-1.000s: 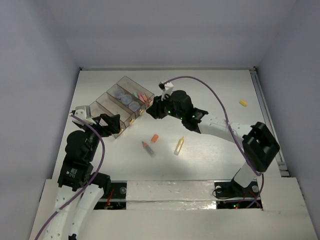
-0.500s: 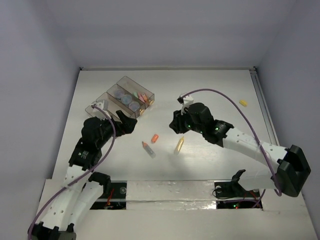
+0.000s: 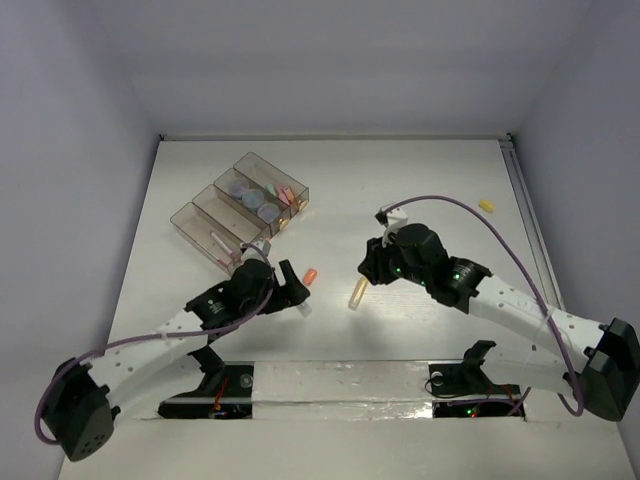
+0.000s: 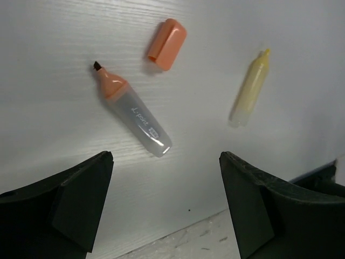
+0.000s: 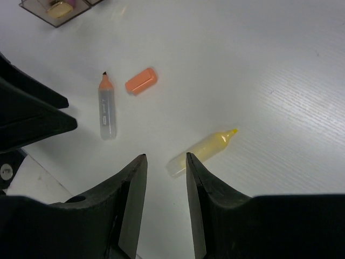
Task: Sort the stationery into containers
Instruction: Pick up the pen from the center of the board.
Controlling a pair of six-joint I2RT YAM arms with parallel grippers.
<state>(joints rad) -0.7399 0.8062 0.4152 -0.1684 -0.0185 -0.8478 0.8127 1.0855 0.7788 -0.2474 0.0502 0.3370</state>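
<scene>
**A:** Stationery first: where does it lie, seen from above?

**B:** Most of it sits in the containers (image 3: pixel 186 216), just beyond the left hand and slightly to its left. Loose on the table (image 3: pixel 420 180) are four things. An uncapped orange marker (image 3: pixel 302 307) lies right under the left gripper (image 3: pixel 290 283), with its orange cap (image 3: pixel 309 274) just beyond. A yellow marker (image 3: pixel 357 291) is just beside the right gripper (image 3: pixel 372 265), and a small yellow piece (image 3: pixel 486 206) is well off to that hand's right.

**A:** And the left wrist camera?

**B:** The jaws stand wide apart with nothing between them. The orange marker lies just ahead, roughly centred between the fingers. I judge the hand is lined up to close on its barrel.

**A:** The right wrist?

**B:** Its fingers are parted only narrowly and hold nothing. The yellow marker lies just past the fingertips, slightly right. The hand seems poised over it, and that narrow gap probably suits so slim a barrel.
</scene>
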